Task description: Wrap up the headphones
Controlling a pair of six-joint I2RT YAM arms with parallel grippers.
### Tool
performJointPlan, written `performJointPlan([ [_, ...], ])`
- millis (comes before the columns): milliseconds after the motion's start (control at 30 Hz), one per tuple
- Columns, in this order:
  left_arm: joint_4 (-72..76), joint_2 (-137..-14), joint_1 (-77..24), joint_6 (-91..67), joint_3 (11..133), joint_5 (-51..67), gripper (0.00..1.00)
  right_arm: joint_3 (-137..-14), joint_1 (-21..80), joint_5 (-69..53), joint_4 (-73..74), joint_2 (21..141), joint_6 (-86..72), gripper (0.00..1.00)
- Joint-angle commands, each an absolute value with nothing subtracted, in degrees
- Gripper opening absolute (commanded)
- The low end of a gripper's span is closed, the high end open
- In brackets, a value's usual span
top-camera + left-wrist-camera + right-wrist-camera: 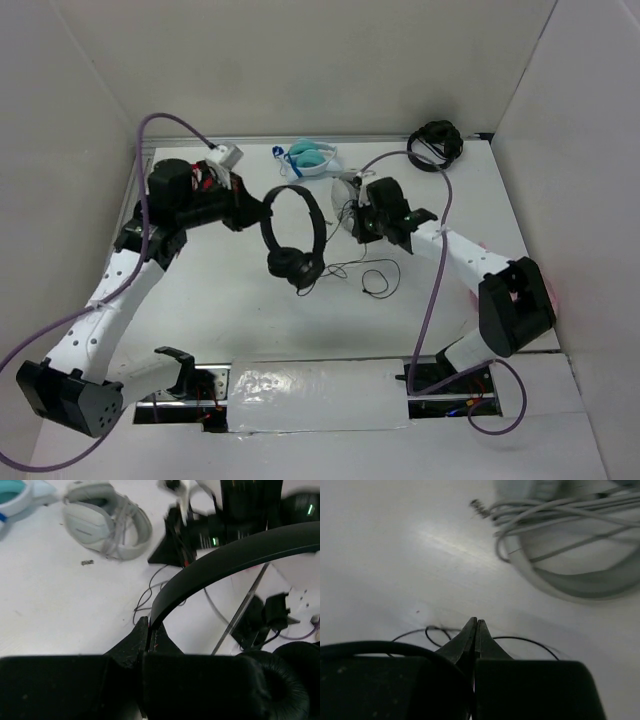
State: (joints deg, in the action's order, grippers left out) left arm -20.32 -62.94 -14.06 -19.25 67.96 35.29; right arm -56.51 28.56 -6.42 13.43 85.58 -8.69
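The slim black headphones (318,215) hang above the table's middle, held by the headband (225,555) with the two earcups (293,265) lowest. My left gripper (262,215) is shut on the left side of the band, which runs between its fingertips (146,630). The thin black cable (375,280) trails in loops on the table to the right of the earcups. My right gripper (352,222) is just right of the headband, low over the table. Its jaws are shut, and the cable (530,642) runs into them from both sides.
A white-grey headset (107,527) with a bundled cord lies just behind the right gripper (476,622). Teal-and-white headphones (310,155) rest at the back centre, and a bulkier black headset (437,145) sits at the back right corner. White walls enclose the table.
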Motion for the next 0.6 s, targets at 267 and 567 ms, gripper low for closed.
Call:
performJointPlan([
  [267,-13.97,-71.53,-35.84,-11.42,61.79,6.79,0.0,-85.23,25.4,12.64,37.96,92.29,-11.6,0.0],
  [567,-25.82,-90.33,-40.96,-23.01,71.77,-14.84,0.0,-88.25,29.88,20.47,42.01,87.81,-14.41,0.0],
])
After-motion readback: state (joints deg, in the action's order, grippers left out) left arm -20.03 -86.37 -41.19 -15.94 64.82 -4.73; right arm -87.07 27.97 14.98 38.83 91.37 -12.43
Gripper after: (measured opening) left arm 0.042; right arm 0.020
